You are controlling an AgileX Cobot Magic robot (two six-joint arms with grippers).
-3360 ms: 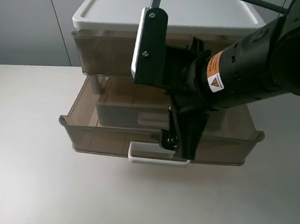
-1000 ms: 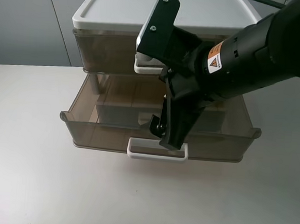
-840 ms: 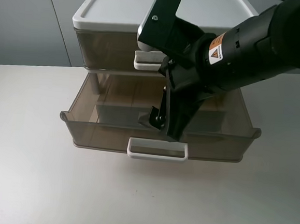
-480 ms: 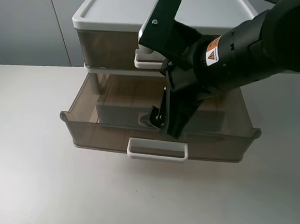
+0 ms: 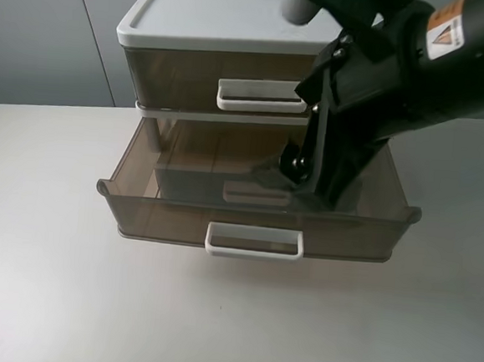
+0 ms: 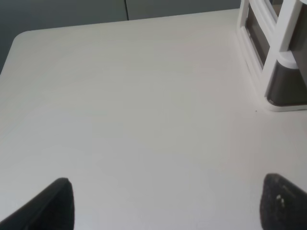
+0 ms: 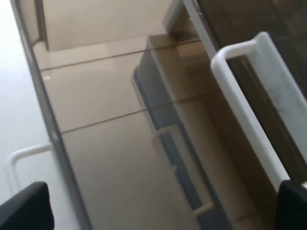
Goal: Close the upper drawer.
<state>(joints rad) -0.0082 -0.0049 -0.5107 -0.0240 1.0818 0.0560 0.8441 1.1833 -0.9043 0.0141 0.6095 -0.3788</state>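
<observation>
The upper drawer (image 5: pixel 183 76) sits pushed in, its front flush under the white cabinet top (image 5: pixel 238 13). Its white loop handle (image 5: pixel 261 96) is free; the handle also shows in the right wrist view (image 7: pixel 244 110). My right gripper (image 5: pixel 297 173) is open and empty. It hangs over the pulled-out lower drawer (image 5: pixel 256 216), below and in front of the upper handle, touching nothing. In the right wrist view its fingertips (image 7: pixel 24 206) stand far apart. My left gripper (image 6: pixel 165 206) is open and empty over bare table, out of the exterior view.
The lower drawer stands pulled out with its white handle (image 5: pixel 254 242) toward the front and the front of a closed drawer below showing through its clear plastic. The cabinet's white frame (image 6: pixel 273 57) shows at the edge of the left wrist view. The light table (image 5: pixel 49 283) surrounds the cabinet.
The upper drawer has slid back in under the white top. My right gripper has drawn off its handle and swung to the right, uncovering the handle.
</observation>
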